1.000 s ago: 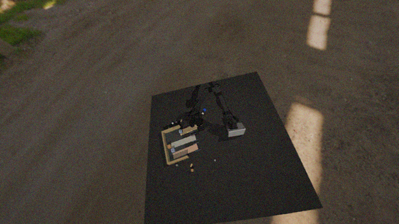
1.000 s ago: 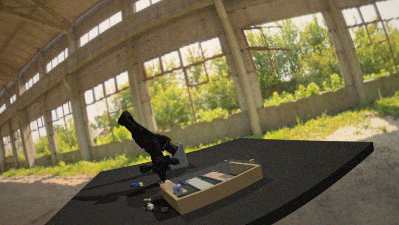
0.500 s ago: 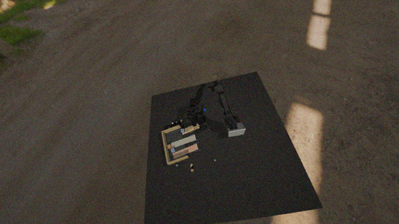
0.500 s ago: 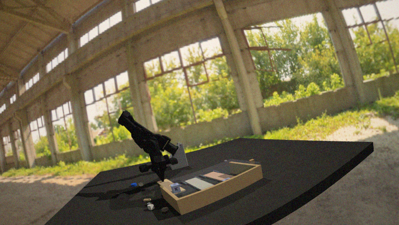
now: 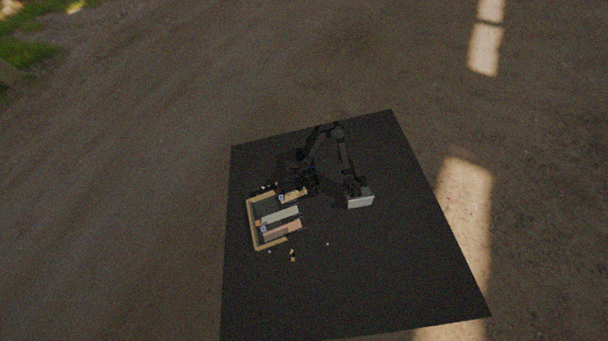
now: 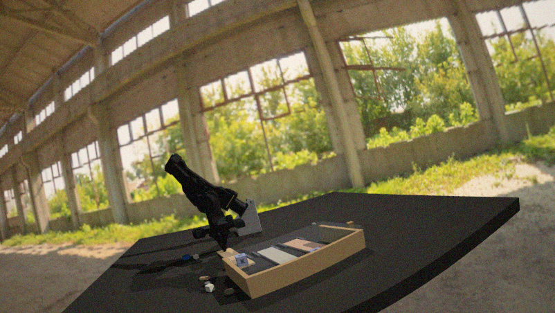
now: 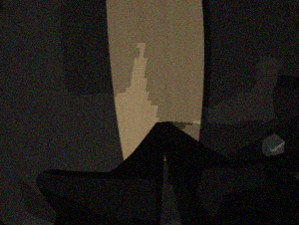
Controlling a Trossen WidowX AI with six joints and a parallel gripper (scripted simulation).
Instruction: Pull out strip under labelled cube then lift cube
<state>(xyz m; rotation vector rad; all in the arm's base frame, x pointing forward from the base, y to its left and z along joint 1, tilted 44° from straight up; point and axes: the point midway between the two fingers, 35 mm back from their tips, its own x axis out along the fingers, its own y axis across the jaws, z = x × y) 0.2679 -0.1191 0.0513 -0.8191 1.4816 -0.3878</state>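
A pale blue cube [image 5: 280, 197] [image 6: 241, 260] with the letter K rests on the inner end of a tan strip [image 5: 294, 196] [image 7: 164, 60]. That strip lies at one side of the wooden tray and reaches past the tray's open side. A pale strip [image 5: 279, 215] [image 6: 276, 255] and a pink strip [image 5: 285, 228] [image 6: 299, 244] lie beside it. A second bluish cube [image 5: 263, 228] is at the pink strip's inner end; its marking is unreadable. My gripper [image 6: 224, 248] [image 7: 161, 128] is shut, pointing down at the tan strip's outer part, with nothing between its fingers. Whether the tips touch the strip is unclear.
The wooden tray wall [image 5: 253, 227] [image 6: 306, 268] encloses the strips' inner ends. A small orange block [image 5: 258, 222] is inside. A white piece [image 6: 210, 287], a blue piece [image 6: 186, 257] and a dark piece [image 6: 229, 291] lie outside the tray. The arm's grey base plate [image 5: 361, 201] [image 6: 252, 219] stands behind.
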